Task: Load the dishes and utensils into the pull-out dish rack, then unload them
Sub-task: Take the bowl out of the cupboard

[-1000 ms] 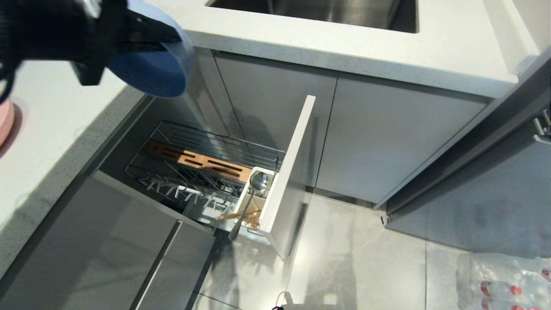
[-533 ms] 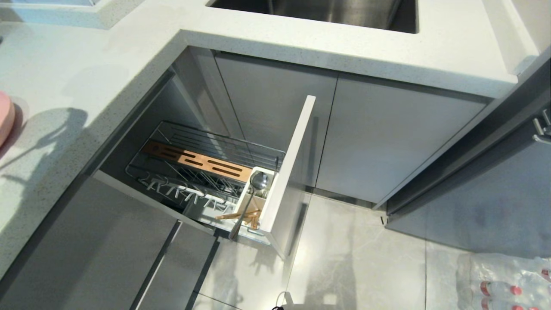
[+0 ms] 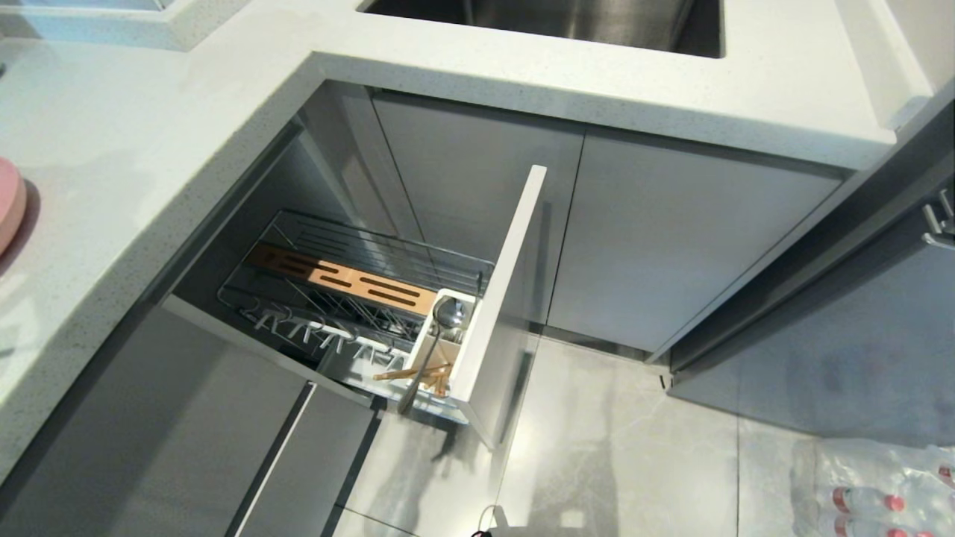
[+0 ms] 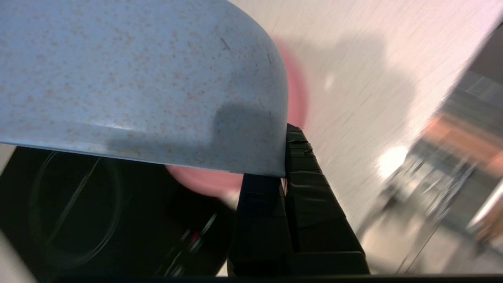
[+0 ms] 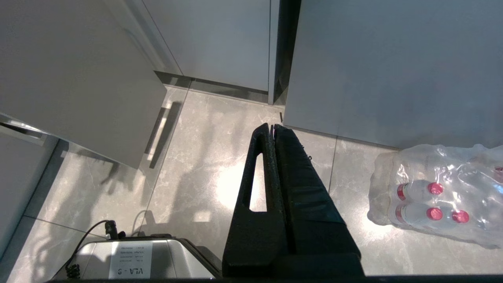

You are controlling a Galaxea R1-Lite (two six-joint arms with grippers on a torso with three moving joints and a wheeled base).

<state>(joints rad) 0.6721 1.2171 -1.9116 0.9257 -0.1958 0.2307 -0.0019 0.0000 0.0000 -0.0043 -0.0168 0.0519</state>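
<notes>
The matte blue-grey round bowl [image 4: 129, 78] is out of the rack and pinched by its rim in the left gripper [image 4: 283, 157], off to the left of the head view and out of its sight; the wrist view shows it over the white speckled counter [image 4: 353, 78], with the round flat salmon-pink plate [image 4: 292, 94] just beyond it. In the head view that plate peeks in at nine o'clock on the counter.

To set the bowl down well, I judge it should come down level beside the plate, not on its edge, and be let go only once its base rests flat.

The left claw is clamped together on the bowl's wall, fingers either side of the rim. The right gripper [image 5: 274, 129] hangs parked over the grey floor tiles [image 5: 204, 157], fingers pressed together on nothing.

Still in the pull-out dish rack [image 3: 358, 298], at its five-o'clock corner, the white plastic cutlery holder [image 3: 440, 350] keeps the grey-blue long-handled spoon [image 3: 429, 350] and the thin light wooden chopsticks [image 3: 410, 371].
</notes>
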